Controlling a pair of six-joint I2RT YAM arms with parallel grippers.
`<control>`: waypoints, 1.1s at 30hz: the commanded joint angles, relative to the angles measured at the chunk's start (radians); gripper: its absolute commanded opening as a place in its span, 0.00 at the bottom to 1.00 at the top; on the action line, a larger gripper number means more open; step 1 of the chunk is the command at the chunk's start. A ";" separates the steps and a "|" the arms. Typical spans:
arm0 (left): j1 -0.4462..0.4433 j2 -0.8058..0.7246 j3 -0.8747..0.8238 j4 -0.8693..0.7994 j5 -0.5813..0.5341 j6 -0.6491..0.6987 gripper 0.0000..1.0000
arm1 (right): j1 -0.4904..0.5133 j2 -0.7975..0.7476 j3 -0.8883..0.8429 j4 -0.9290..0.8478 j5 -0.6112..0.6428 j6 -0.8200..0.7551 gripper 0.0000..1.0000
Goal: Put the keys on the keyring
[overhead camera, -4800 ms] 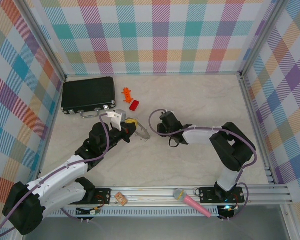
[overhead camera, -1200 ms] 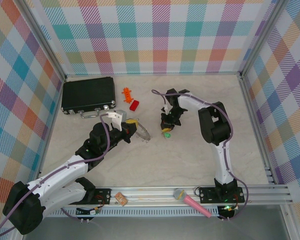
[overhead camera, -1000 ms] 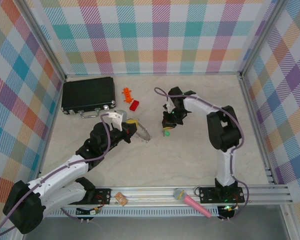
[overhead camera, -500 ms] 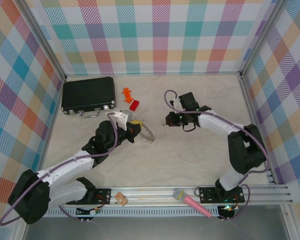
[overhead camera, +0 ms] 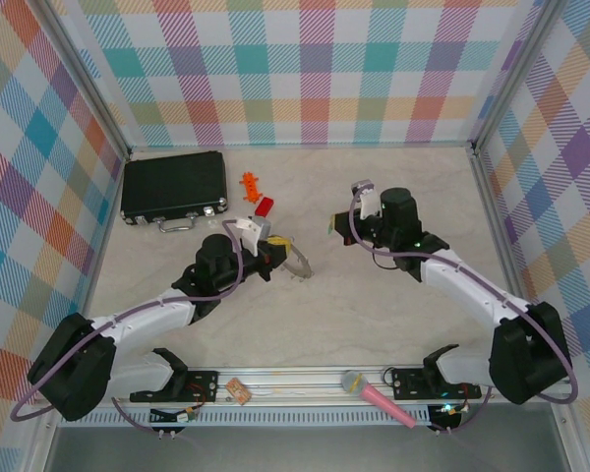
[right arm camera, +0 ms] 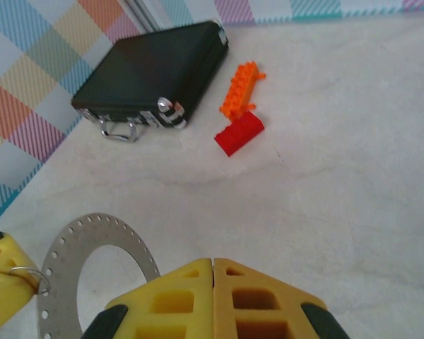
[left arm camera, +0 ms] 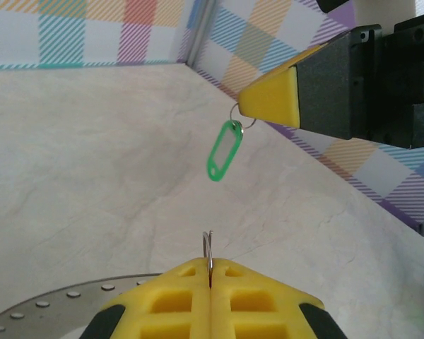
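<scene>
The key (left arm camera: 224,150) dangles from the tip of the right tool (right arm camera: 213,267), which pinches its small loop. Its long axis is nearly upright and the green end points down, slightly tilted. It hangs ahead of the left tool (left arm camera: 210,272), clear of the counter (left arm camera: 92,155). That tool is clamped on the keyring (right arm camera: 99,229). Both are held; I'd say the threading remains.

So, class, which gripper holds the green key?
The right gripper: the green key dangles from its shut fingertips, whereas the left gripper holds the keyring.
</scene>
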State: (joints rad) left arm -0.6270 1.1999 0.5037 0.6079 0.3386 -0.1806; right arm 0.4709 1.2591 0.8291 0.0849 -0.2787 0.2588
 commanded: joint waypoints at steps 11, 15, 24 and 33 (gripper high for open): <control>-0.011 0.038 0.162 -0.036 0.219 0.053 0.00 | 0.008 -0.112 -0.154 0.366 -0.252 -0.145 0.00; -0.014 0.034 0.178 -0.061 0.226 0.062 0.00 | 0.011 -0.127 -0.177 0.403 -0.301 -0.163 0.00; -0.031 0.017 0.233 -0.167 0.225 0.097 0.00 | 0.021 -0.135 -0.164 0.396 -0.387 -0.162 0.00; -0.048 0.006 0.288 -0.301 0.215 0.119 0.00 | 0.035 -0.116 -0.152 0.371 -0.412 -0.166 0.00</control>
State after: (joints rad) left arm -0.6617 1.2354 0.7559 0.3347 0.5411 -0.0837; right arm 0.4992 1.1374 0.6655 0.4473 -0.6529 0.1139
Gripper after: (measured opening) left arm 0.050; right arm 0.048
